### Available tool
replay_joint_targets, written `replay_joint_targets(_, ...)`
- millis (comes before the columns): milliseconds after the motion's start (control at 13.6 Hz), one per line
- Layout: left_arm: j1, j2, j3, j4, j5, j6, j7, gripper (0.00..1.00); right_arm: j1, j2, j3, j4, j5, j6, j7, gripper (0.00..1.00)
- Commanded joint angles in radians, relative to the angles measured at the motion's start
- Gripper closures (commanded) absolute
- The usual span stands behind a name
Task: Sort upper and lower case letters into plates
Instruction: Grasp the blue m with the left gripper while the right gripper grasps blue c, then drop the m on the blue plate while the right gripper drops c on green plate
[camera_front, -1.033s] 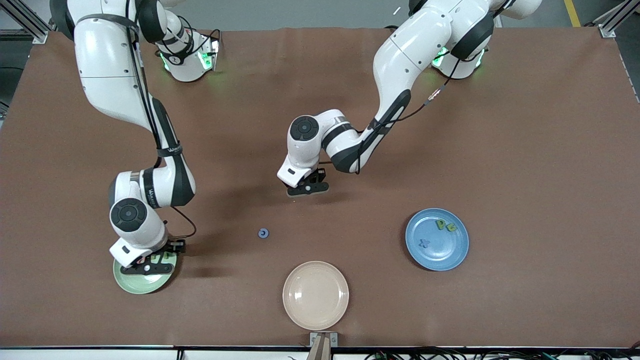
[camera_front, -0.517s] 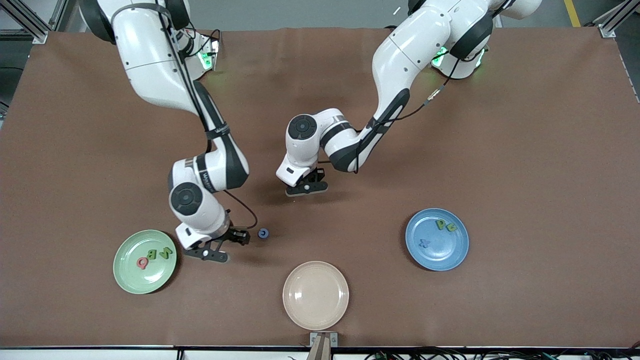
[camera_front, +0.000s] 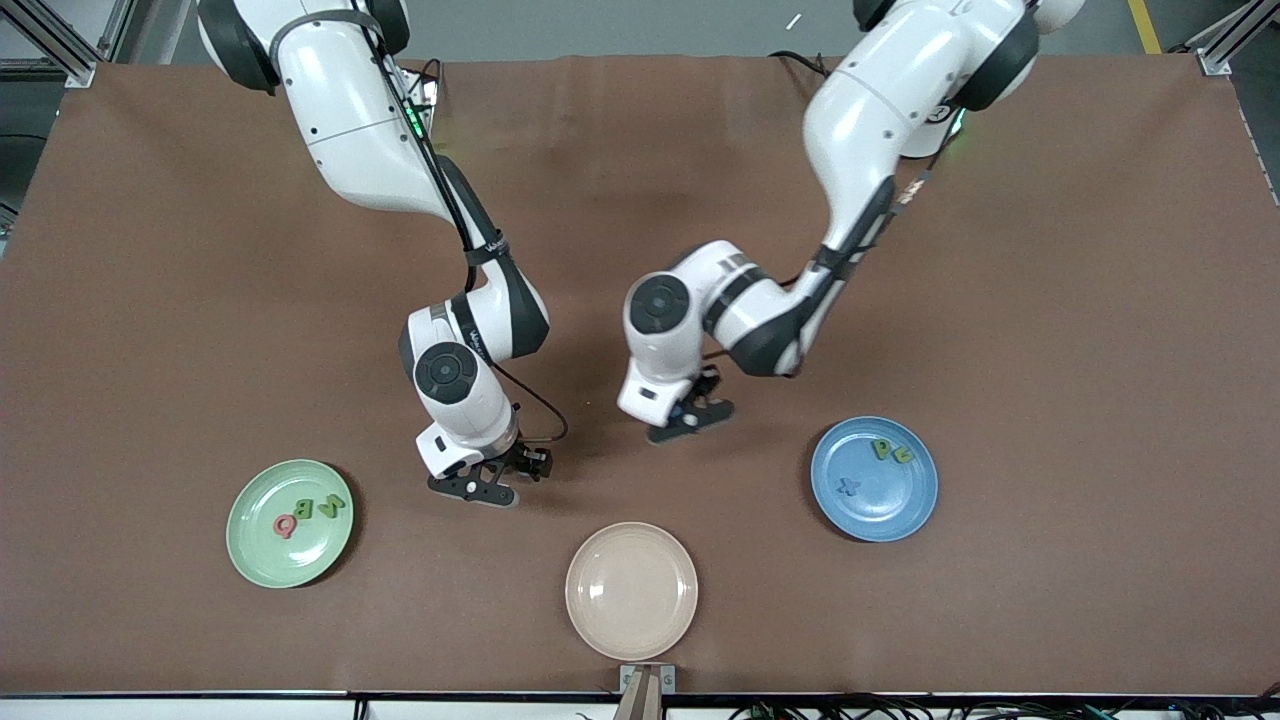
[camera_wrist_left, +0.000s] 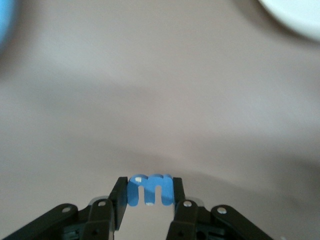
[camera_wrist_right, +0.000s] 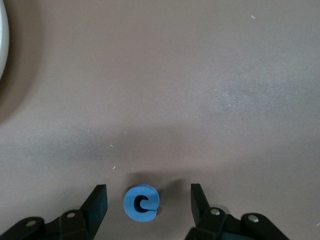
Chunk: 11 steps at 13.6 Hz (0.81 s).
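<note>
Right gripper swung across from the green plate, now spread astride the blue e on the table; left gripper pinching the blue m, drifted toward the blue plate — lowercase drop-off looking close

Bright even overhead light, soft arm shadows, blurred wrist-view edges.
</note>
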Motion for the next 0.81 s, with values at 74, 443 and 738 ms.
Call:
replay_joint_targets(74,0.157,-0.109,-0.009,-0.139,0.063,-0.050,0.093,0.97,0.037,0.003,-0.007,-0.010,0.013,0.013,0.040,0.26)
replay_joint_targets(443,0.378,-0.125,-0.020,-0.240,0.129,0.031,0.256,0.95,0.044,0.032,-0.010,-0.013,-0.019,0.054,0.034,0.37)
replay_joint_targets(738,0.458,-0.090,-0.020,-0.237,0.120,0.102,0.255,0.00,0.044,0.032,-0.009,-0.013,-0.043,0.053,0.034,0.75)
